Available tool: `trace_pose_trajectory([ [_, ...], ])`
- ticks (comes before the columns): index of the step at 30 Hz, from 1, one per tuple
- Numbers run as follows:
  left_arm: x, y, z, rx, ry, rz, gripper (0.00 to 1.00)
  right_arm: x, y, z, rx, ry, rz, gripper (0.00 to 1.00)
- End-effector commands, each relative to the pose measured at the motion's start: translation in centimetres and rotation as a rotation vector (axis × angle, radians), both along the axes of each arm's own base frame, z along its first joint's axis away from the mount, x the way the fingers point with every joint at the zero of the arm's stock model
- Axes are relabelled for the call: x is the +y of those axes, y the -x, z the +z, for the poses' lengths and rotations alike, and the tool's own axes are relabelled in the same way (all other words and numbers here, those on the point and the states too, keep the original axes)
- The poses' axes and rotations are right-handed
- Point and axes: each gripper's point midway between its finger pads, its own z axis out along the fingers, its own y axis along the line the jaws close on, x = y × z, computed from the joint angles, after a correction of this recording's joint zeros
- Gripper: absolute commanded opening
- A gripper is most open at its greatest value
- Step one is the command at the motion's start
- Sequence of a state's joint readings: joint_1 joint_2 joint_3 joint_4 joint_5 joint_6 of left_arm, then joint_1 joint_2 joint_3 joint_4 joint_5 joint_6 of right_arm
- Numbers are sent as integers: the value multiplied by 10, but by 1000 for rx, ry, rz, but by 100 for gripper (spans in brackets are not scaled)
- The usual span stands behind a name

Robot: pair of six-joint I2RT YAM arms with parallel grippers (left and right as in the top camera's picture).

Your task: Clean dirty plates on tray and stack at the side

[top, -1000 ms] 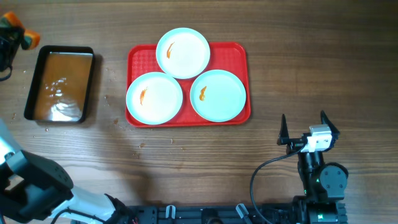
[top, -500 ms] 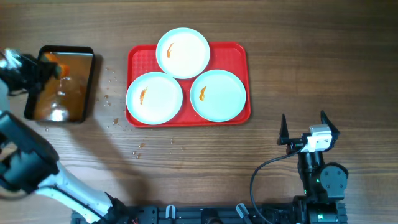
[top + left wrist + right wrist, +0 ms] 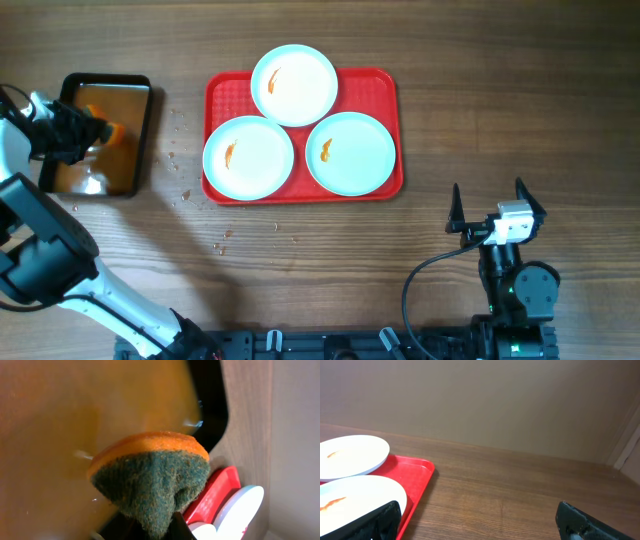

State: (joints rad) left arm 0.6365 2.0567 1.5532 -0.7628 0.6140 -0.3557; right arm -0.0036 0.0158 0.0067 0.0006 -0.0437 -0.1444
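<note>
At the black tray [image 3: 146, 140], sponge [image 3: 152, 477] tight in left end effector [image 3: 90, 133], green face in wrist view.

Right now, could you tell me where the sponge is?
The sponge is at the overhead view's far left, held in the left gripper over the black tray of brownish water, left of the red tray.

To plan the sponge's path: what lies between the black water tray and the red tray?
Only bare wooden table with a few small specks; the overhead view shows it.
</note>
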Motion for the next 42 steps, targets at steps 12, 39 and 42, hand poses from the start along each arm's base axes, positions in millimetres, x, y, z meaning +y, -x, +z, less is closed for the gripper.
trace_pose_trajectory([
  [12,15,-10,14,-1,-351,-24,4,-3,0,0,-3,13,-16,100],
  [39,-244,18,68,-16,-322,-570,4,-3,0,0,-3,13,-16,100],
  [42,-273,24,31,15,-337,-708,4,-3,0,0,-3,13,-16,100],
])
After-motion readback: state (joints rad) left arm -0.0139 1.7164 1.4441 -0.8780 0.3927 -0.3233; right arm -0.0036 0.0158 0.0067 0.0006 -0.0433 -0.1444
